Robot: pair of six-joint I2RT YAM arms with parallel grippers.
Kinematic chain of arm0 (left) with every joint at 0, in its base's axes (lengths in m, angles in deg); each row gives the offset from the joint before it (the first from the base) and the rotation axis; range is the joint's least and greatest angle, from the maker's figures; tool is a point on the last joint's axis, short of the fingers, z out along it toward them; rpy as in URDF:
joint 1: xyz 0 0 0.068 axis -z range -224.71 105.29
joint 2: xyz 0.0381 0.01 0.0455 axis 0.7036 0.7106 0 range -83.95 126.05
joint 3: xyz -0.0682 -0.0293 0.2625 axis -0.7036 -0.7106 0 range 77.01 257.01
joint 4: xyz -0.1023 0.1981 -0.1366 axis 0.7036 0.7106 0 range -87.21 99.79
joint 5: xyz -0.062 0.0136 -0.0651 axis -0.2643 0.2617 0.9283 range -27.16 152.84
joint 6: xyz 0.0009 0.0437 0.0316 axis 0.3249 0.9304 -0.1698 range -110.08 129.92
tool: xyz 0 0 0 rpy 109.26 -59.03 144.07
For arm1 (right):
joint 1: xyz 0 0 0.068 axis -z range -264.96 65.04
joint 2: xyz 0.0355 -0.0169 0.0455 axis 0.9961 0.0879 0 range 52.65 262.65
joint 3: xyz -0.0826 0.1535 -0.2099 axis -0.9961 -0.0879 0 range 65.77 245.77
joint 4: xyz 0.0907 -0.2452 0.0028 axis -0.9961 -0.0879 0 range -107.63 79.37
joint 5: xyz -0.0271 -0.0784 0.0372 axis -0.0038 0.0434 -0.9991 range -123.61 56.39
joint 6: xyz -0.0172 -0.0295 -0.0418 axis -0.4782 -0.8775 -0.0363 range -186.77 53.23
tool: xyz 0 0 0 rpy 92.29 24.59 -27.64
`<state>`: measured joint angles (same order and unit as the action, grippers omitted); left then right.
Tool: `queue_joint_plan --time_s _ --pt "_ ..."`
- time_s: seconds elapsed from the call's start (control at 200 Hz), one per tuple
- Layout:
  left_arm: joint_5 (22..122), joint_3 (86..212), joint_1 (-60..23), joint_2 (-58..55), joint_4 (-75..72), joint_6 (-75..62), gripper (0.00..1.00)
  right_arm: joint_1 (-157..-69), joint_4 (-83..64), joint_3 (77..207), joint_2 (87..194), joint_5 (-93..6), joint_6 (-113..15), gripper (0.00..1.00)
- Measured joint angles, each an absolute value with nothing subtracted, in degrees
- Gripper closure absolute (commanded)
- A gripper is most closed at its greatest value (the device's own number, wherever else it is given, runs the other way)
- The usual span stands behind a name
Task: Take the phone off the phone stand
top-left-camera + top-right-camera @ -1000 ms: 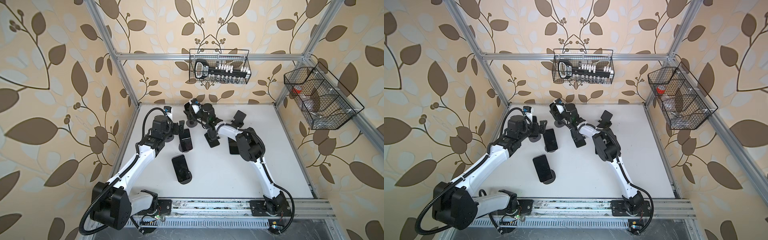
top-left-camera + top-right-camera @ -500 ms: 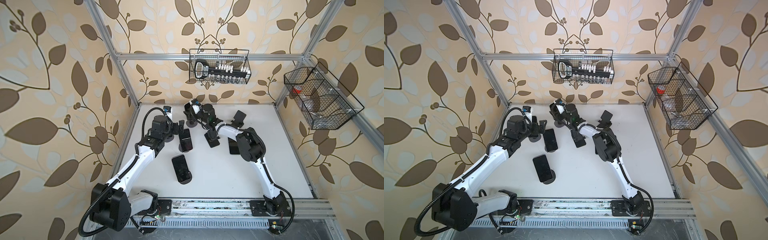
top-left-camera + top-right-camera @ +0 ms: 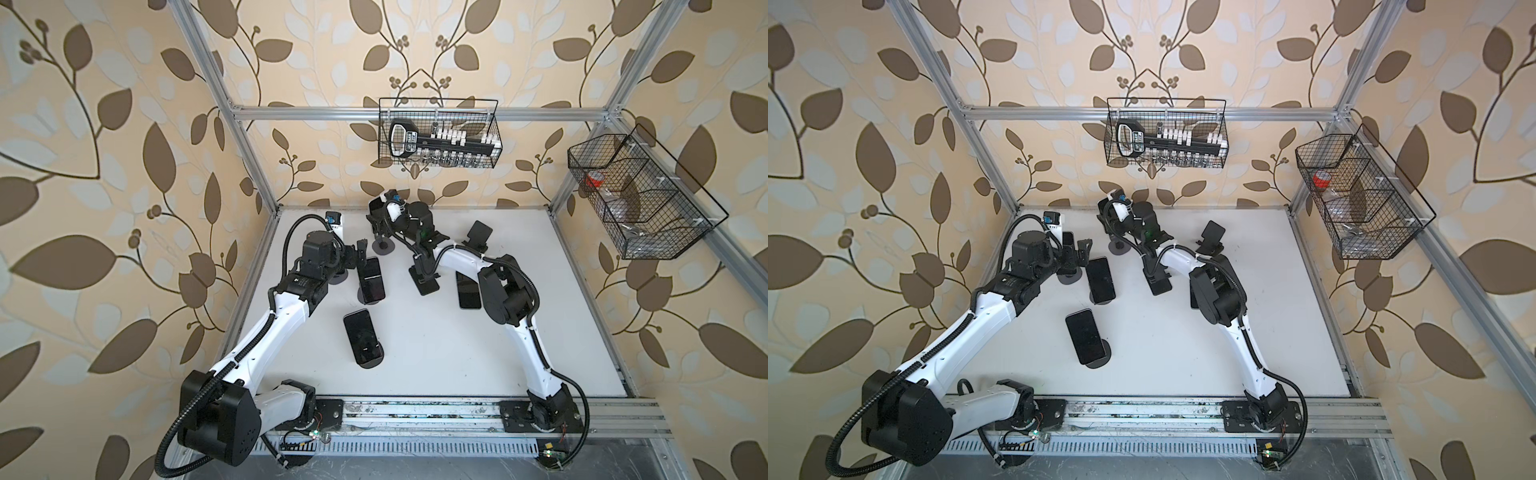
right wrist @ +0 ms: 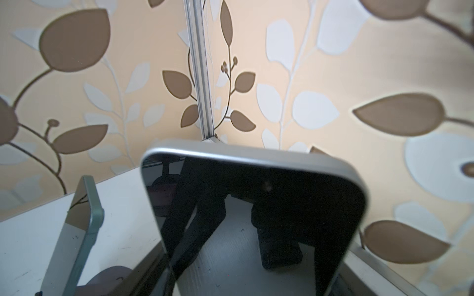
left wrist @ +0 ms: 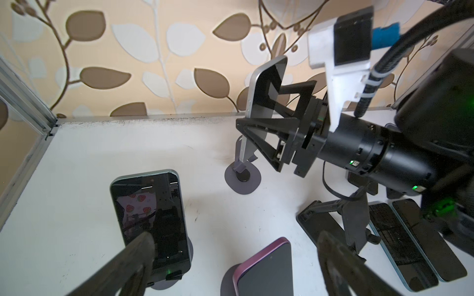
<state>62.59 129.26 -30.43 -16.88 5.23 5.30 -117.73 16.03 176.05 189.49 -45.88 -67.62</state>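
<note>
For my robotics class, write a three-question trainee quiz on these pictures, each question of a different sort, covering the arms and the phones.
1. True or false: the left pincer stands open.
2. Which phone does the right pincer clamp: A silver phone, B purple phone, C green phone?
3. How many wire baskets hang on the frame?
Key: 1 true; 2 A; 3 two.

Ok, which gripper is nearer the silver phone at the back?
Right. The right gripper is closed on the silver phone; the left gripper hangs open, apart from it, by the green phone.
</note>
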Motion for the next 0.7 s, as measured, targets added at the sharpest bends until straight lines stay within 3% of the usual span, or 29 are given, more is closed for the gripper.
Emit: queue_joint_plan --time_s 0.365,0.7 --pt "62.3 129.3 -30.6 -18.6 5.3 5.6 0.01 -117.7 15.2 175.2 183.7 -45.9 -65.6 0.29" --pt "61.3 129.3 -30.6 -19.0 5.6 6.5 0.01 -118.3 15.2 162.6 173.1 -45.2 -61.8 0.30"
